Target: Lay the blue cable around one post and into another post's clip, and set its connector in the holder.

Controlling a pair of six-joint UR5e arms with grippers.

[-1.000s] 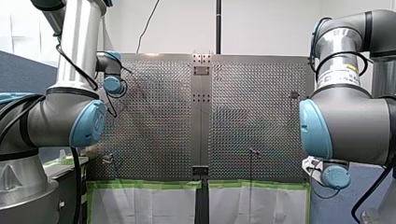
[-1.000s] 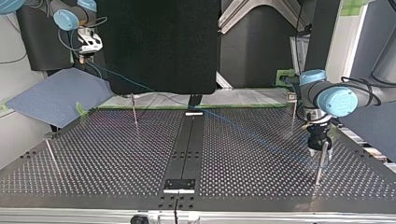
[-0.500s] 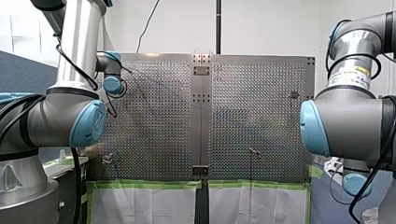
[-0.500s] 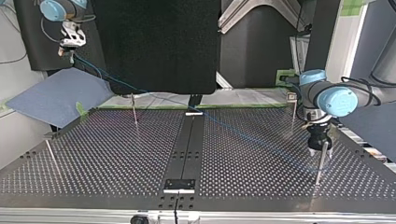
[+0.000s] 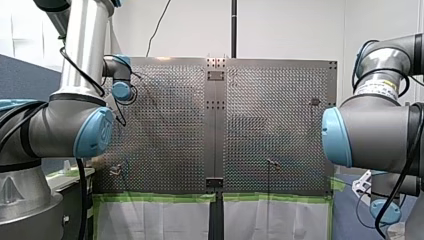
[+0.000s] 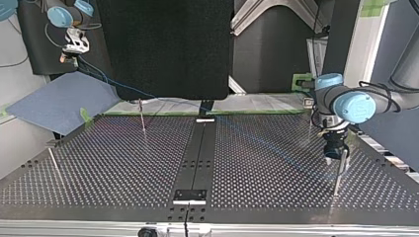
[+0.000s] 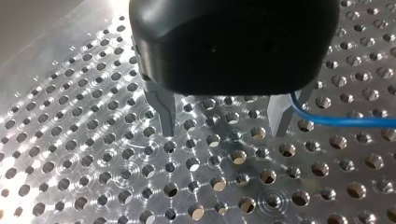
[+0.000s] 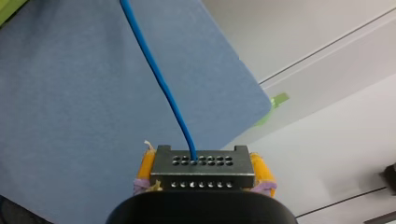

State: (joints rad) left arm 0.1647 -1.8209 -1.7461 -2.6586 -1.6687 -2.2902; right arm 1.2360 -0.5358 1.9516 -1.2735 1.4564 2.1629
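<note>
Cable [image 8: 159, 79] across table [image 6: 99, 163]; connector [image 8: 201, 170] above mat [image 8: 70, 116]

Perforated table [image 6: 118, 168], thin posts [image 6: 142, 118] upright (well apart)

Left claw [image 7: 223, 119] points straight down, fingers parted. Right claw [image 8: 203, 169] held aloft, clamped on connector [image 8: 201, 161].

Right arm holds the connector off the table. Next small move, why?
Likely bring my right gripper, shut on the connector, in over the table toward a post: it hangs over the blue mat, and the blue cable looks strung in the air, unrouted.
</note>
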